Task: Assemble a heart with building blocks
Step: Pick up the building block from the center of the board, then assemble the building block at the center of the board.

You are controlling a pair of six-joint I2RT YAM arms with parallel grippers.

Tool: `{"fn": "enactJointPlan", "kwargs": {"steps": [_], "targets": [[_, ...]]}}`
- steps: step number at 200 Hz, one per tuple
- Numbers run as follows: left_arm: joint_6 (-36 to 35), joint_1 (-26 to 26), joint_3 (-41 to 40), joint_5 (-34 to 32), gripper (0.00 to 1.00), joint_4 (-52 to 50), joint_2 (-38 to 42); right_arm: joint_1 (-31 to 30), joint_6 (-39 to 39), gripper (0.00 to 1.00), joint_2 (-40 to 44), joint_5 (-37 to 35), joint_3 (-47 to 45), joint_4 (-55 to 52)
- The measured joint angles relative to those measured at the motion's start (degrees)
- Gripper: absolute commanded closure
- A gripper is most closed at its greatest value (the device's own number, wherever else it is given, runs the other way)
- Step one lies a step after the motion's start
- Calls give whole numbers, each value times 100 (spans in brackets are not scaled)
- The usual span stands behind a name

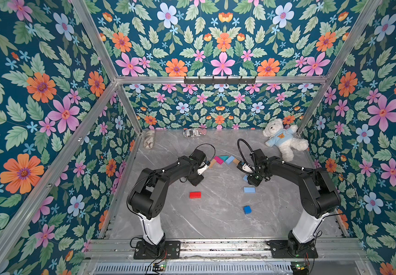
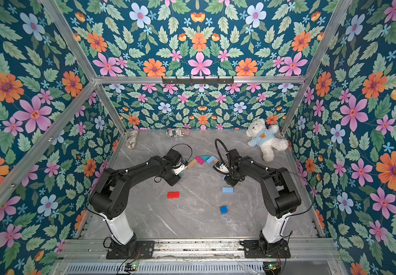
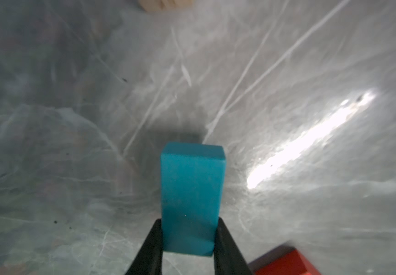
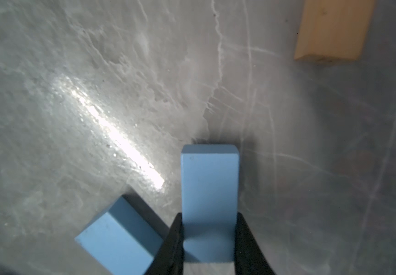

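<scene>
A partial row of building blocks lies at mid-table in both top views: tan (image 1: 212, 163), magenta (image 1: 218, 160), teal triangle (image 1: 224, 157), light blue (image 1: 229, 159), tan (image 1: 236, 162). My left gripper (image 3: 189, 221) is shut on a teal block (image 3: 192, 190), low over the table just in front of the row's left end. My right gripper (image 4: 209, 215) is shut on a light blue block (image 4: 210, 181) in front of the row's right end. Loose on the table are a red block (image 1: 195, 195), another light blue block (image 1: 249, 189) and a dark blue cube (image 1: 247, 209).
A white teddy bear (image 1: 284, 139) lies at the back right corner. A printed pouch (image 1: 194, 132) and a pale bundle (image 1: 149, 139) lie along the back wall. Floral walls with aluminium frame rails enclose the marble table (image 1: 216, 221).
</scene>
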State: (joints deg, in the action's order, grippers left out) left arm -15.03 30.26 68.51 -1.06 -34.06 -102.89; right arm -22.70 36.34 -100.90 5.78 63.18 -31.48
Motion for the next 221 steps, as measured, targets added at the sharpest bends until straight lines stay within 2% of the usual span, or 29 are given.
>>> {"fn": "enactJointPlan", "kwargs": {"steps": [48, 64, 84, 116, 137, 161, 221], "targets": [[1982, 131, 107, 514, 71, 164, 214, 160, -472, 100, 437, 9, -11, 15], [2844, 321, 168, 599, 66, 221, 190, 223, -739, 100, 616, -37, -66, 120], [4054, 608, 179, 693, 70, 529, 85, 321, -1322, 100, 752, -68, 28, 203], [5995, 1062, 481, 525, 71, 907, -553, 636, -2369, 100, 503, 17, 501, 267], [7016, 1248, 855, 348, 71, 940, -1058, 684, -2750, 100, 481, 103, 487, 219], [7790, 1316, 1429, 79, 72, 835, -1534, 684, -3008, 100, 774, 173, 306, 247], [8701, 1349, 2302, -385, 73, 581, -2168, 695, -3195, 100, 833, 278, 168, 291]]}}
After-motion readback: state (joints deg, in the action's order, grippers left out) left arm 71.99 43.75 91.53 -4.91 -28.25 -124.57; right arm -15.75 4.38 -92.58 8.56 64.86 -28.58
